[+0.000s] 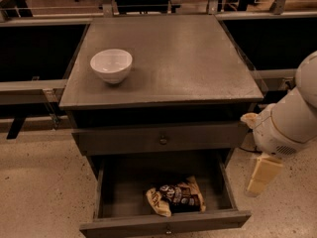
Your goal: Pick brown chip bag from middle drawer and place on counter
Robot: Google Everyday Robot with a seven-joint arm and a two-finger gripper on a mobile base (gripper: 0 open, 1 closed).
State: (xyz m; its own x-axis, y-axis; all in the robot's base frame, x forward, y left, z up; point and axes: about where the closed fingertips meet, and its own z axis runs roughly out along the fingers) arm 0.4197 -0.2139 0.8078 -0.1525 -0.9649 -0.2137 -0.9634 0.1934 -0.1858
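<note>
The brown chip bag (175,198) lies flat in the open middle drawer (225,192), near its front panel and right of centre. The drawer is pulled out at the bottom of the grey cabinet, and its small knob (168,229) shows on the front. The counter (188,58) is the flat grey cabinet top above it. My gripper (261,175) hangs from the white arm (290,120) to the right of the cabinet. It is beside the drawer's right wall, outside the drawer, at about the drawer's height and apart from the bag.
A white bowl (111,65) stands on the left part of the counter. A closed drawer front with a round knob (162,140) sits above the open drawer. Dark railings and benches run behind and to both sides. Speckled floor (44,192) lies around the cabinet.
</note>
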